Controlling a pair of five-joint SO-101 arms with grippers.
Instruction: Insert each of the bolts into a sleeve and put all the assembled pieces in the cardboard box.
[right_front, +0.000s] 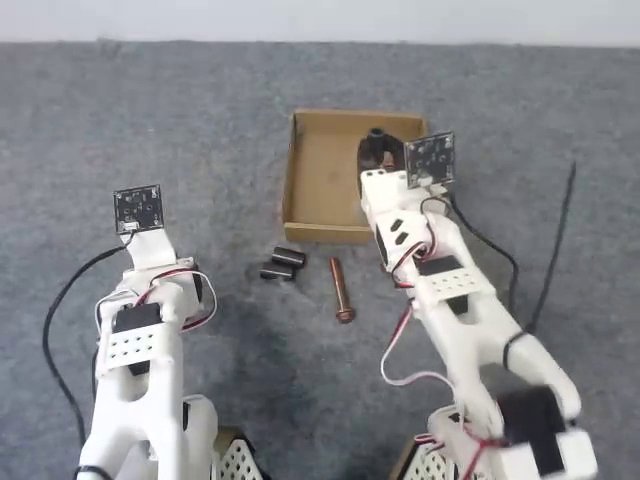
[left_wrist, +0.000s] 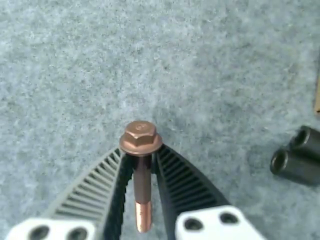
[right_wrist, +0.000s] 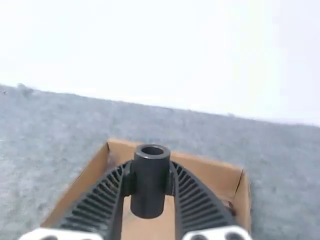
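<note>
Fabric of a grey, carpet-like kind is seen over the whole desk (right_front: 150, 100), and a pale wall (right_wrist: 160, 50) rises behind its far edge. A cardboard box (right_front: 320, 185), open at the top, is set toward the far edge, about midway between the left and right edges.

The right gripper (right_wrist: 150, 172) is held over the box, above the part nearer the right edge. Its ribbed black fingers (right_wrist: 102, 200) are pressed against a black sleeve (right_wrist: 149, 195). The sleeve is gripped upright between them, with its open bore turned upward and the box floor below it.

The left gripper (left_wrist: 141, 154) is found nearer the left edge, over bare fabric, and is clamped on a copper-coloured bolt (left_wrist: 141, 137). The shank is pinched between the two fingers, the flanged hex head stands just past the fingertips, and the paler threaded end points back toward the wrist.

A second bolt (right_front: 340, 288) is left lying on the desk, just on the near side of the box. It is laid lengthwise from far to near, with its head toward the near edge. Two loose sleeves (right_front: 283, 263), also black, are laid on their sides and touch each other. They are placed just beside this bolt on the side of the left edge, apart from it and near the box's near wall.

A thin black cable (right_front: 555, 250) is run across the fabric toward the right edge.
</note>
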